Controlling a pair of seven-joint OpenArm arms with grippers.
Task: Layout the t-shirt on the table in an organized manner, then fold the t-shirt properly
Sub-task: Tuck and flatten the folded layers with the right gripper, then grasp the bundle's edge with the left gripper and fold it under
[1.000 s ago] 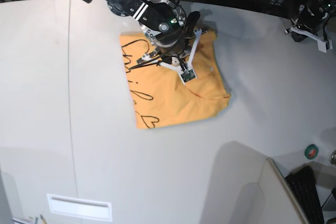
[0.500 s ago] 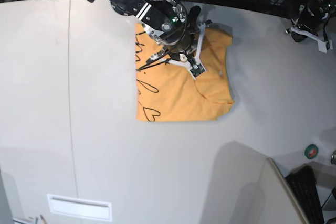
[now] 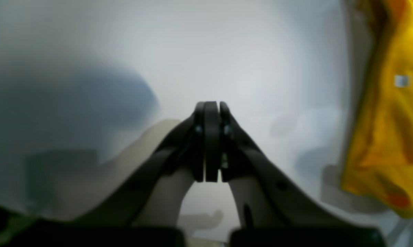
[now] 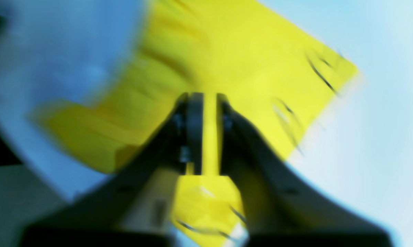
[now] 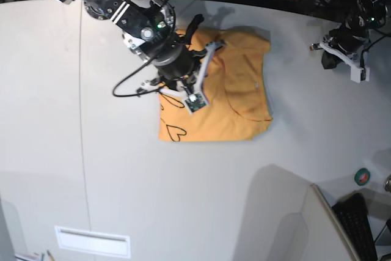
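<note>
The table (image 5: pixel 73 151) is a broad white-grey top with a thin seam line running down its left part. The t-shirt (image 5: pixel 232 96) lies folded into a rough rectangle on the far half of the table, a little right of the middle and well clear of the near edge. Black script and a heart outline run along its left border, with the heart near the shirt's near-left corner. Its right side shows the collar curve and a small label.

In the base view, the right gripper (image 5: pixel 194 29) hangs over the shirt's far-left part, its arm coming in from the far-left corner of the table. A loose black cable loops off the arm to the left of the shirt. In the blurred right wrist view the right gripper (image 4: pixel 206 133) has its jaws narrowly parted, with yellow cloth showing through the slot between them; whether they touch the cloth I cannot tell.

The left gripper (image 5: pixel 327 59) is near the far-right edge of the table, well apart from the shirt. In its wrist view the left gripper (image 3: pixel 211 140) has its fingers pressed together with nothing between them, above bare table, with the shirt's edge (image 3: pixel 388 137) off at the right of that view.
</note>
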